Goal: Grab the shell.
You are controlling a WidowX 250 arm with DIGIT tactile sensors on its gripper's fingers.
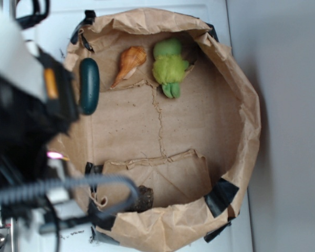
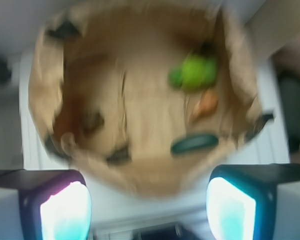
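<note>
Spread fingers (image 2: pixel 149 205) hover; shell (image 1: pixel 129 63) points lower-left, diagonal.

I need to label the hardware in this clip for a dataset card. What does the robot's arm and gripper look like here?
In the exterior view the arm is a blurred black body with a pale upper part, an orange patch, a small pink light and a grey coiled cable. In the wrist view the gripper shows two black-framed fingers with glossy pads reflecting white to cyan.
</note>
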